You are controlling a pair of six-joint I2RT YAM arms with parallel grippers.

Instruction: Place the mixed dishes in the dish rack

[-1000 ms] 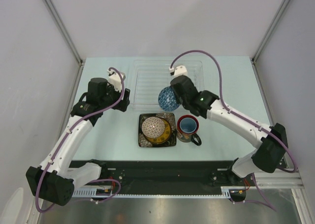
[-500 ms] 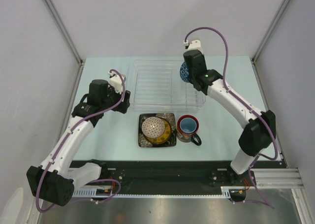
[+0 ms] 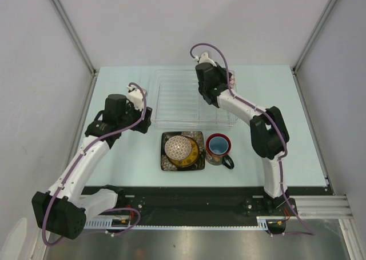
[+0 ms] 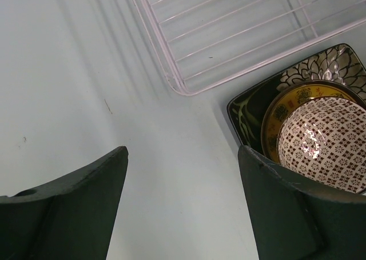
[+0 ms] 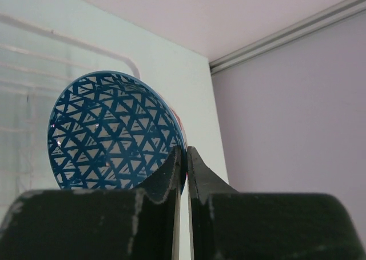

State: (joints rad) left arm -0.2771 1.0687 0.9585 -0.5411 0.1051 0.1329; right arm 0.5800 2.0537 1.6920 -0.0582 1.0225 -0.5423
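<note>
A pale green table (image 4: 68, 71), marked by a few small dark specks (image 4: 107, 104), is seen beneath the left gripper (image 4: 183, 154). Plain grey walls (image 5: 286, 111), joined by a metal corner strip (image 5: 286, 34), are seen beyond the right gripper (image 5: 184, 152). A black rail (image 3: 183, 200) is set along the table's near edge, well behind both.

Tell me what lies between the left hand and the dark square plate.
Only bare table, in the left wrist view, separates the left hand from the dark square plate; the dish rack corner lies aside.
</note>
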